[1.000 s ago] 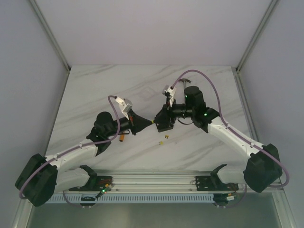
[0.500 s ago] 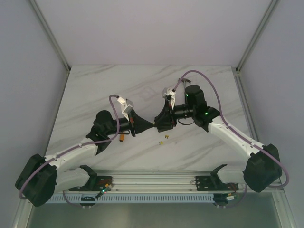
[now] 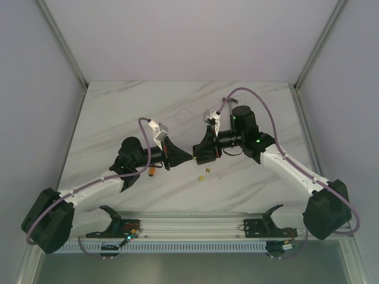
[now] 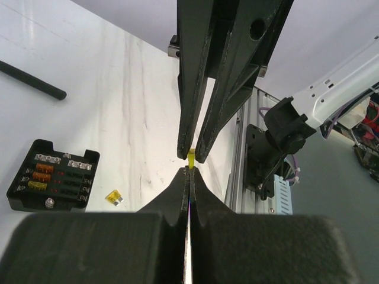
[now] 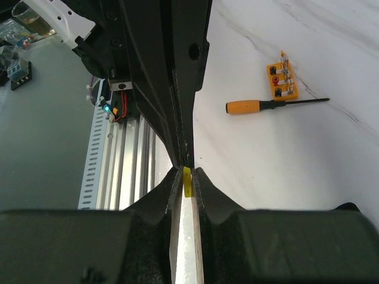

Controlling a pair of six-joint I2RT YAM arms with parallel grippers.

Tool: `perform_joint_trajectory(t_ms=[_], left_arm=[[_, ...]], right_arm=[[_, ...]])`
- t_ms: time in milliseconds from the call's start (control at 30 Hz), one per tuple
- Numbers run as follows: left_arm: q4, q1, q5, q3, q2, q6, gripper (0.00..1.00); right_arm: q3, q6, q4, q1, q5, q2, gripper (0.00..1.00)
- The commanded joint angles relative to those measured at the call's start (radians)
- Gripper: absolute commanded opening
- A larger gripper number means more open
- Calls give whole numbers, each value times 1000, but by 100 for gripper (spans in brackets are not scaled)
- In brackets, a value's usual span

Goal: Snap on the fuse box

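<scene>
**While a yellow fuse (image 4: pixel 191 157) is pinched aloft, the fuse box (image 4: pixel 52 176) lies uncovered**

Because it is a small moulded plastic shell, the fuse box is judged light and stiff. It is likely to skate on the smooth worktop (image 4: pixel 130 106) if pushed from one side only. A hold is best taken low across two opposite outer walls, clear of the fuse rows and the thin corner tabs. Any snapping pressure is better spread along the rim than put on one spot.

It is seen as a black square tray with notched corners and two rows of sockets. Orange, yellow and red fuses are seated on one side, a metal stud sits at one edge, and no lid is on it. It lies flat on the worktop, in from the near edge, with a loose fuse (image 4: pixel 113 197) just beside it.

Raised off the worktop beside it, the left gripper (image 4: pixel 189 173) is clamped fully together. It is met tip to tip by the right gripper (image 5: pixel 187 174), whose fingers are closed on the yellow fuse. Whether the left tips also nip that fuse cannot be made out.
</scene>
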Motion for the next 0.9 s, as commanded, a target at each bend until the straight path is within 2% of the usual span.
perform_joint_trajectory(t_ms=[0,200,333,500,733,867], left_arm=[[53,1,28,31,9,-6,0],[64,6,22,31,12,-26,0],[96,21,25,31,30,-64,0],[125,28,35,29,41,-90,0],[134,30,40,30,47,-98,0],[140,30,39,30,55,-106,0]], right_arm=[[38,-15,-3,-2,-52,-18,14],[38,-41,-24,-3,-71,-15,9],[37,-55,-37,-3,-76,-13,19],[36,-69,-51,-3,-72,-13,19],[35,-75,-53,-2,-78,-15,14],[34,-77,-55,-2,-79,-12,0]])
